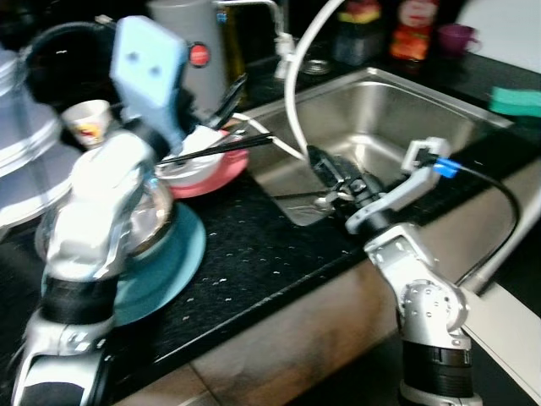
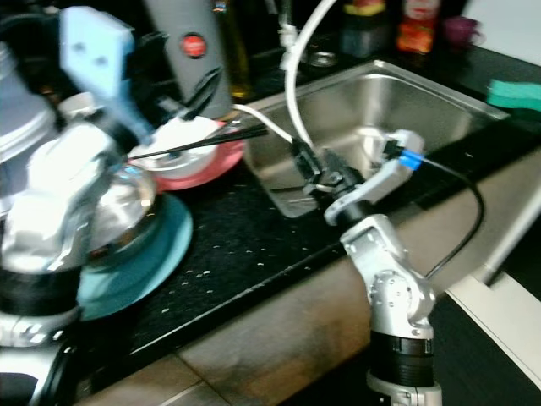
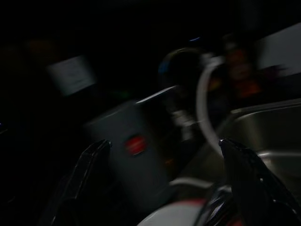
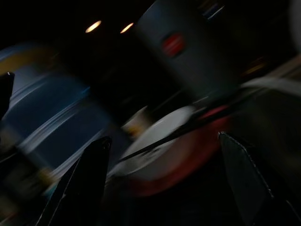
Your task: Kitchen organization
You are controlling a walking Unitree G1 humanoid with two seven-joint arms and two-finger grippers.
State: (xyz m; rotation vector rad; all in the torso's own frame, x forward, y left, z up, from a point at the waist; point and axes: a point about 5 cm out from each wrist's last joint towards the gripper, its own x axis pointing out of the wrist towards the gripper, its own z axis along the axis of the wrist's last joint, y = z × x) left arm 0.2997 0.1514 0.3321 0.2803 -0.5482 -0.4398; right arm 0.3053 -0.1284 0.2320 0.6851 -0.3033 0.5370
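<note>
Dishes (image 1: 203,165) stacked w/ chopsticks (image 1: 224,145), left gripper (image 3: 164,155) fingers apart, right gripper (image 4: 162,150) apart, labels unreadable.

I'm looking down at a black speckled counter (image 1: 262,254) with a black front edge (image 1: 296,338), and the whole view is a bit blurred. A stainless steel sink (image 1: 380,118) is set into the counter on the right, with a white curved faucet hose (image 1: 296,59) arching over it. The back of the counter lies in deep shade, a pale surface (image 1: 507,25) shows at the far right corner, and two small ceiling lights (image 4: 109,27) glow in the right wrist view.
</note>
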